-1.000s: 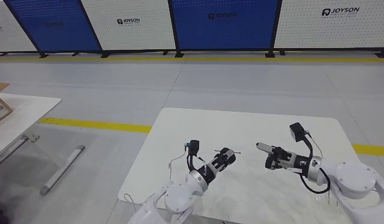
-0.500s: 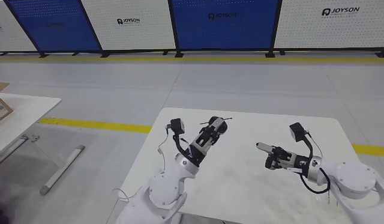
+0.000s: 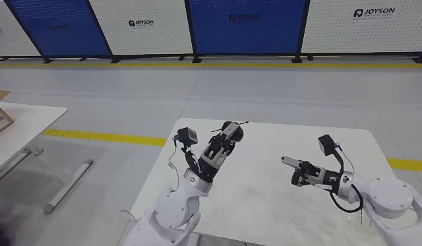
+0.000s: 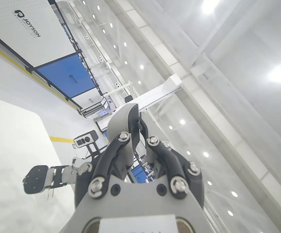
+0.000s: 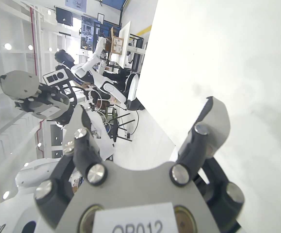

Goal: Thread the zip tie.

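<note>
White table (image 3: 264,206), and nearest, toward its right edge, the right gripper (image 3: 292,169) sits low over the surface, jaws spread wide with nothing between them. Farther off, above the far edge toward the left corner, the left gripper (image 3: 230,131) is held high and tilted upward. It is pinched closed on what looks like the thin black zip tie (image 3: 242,123), whose ends poke out either side.

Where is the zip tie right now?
The zip tie is pinched in the shut left gripper, held above the far left part of the table in the top view; the open right gripper is apart, to the right.
</note>
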`<state>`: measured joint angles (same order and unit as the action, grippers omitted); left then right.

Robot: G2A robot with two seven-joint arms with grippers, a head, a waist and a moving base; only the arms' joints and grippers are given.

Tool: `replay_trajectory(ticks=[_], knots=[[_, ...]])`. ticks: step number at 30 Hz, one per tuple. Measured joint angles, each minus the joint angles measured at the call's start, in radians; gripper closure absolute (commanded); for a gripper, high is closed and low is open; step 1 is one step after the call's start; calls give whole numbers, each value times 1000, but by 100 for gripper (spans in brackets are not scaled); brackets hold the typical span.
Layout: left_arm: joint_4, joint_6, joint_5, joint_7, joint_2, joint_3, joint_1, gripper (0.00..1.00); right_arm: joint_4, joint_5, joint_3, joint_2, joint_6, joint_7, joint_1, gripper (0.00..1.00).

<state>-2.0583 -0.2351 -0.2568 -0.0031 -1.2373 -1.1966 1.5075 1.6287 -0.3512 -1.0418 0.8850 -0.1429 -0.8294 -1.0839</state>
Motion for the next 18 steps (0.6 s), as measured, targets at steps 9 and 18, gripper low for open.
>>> replay_trajectory(ticks=[9, 18], knots=[[-69, -105, -67, -100, 5, -68, 56, 100, 0, 0, 0, 0, 0, 0, 0, 0], [-56, 33, 124, -182, 12, -27, 74, 100, 0, 0, 0, 0, 0, 0, 0, 0]])
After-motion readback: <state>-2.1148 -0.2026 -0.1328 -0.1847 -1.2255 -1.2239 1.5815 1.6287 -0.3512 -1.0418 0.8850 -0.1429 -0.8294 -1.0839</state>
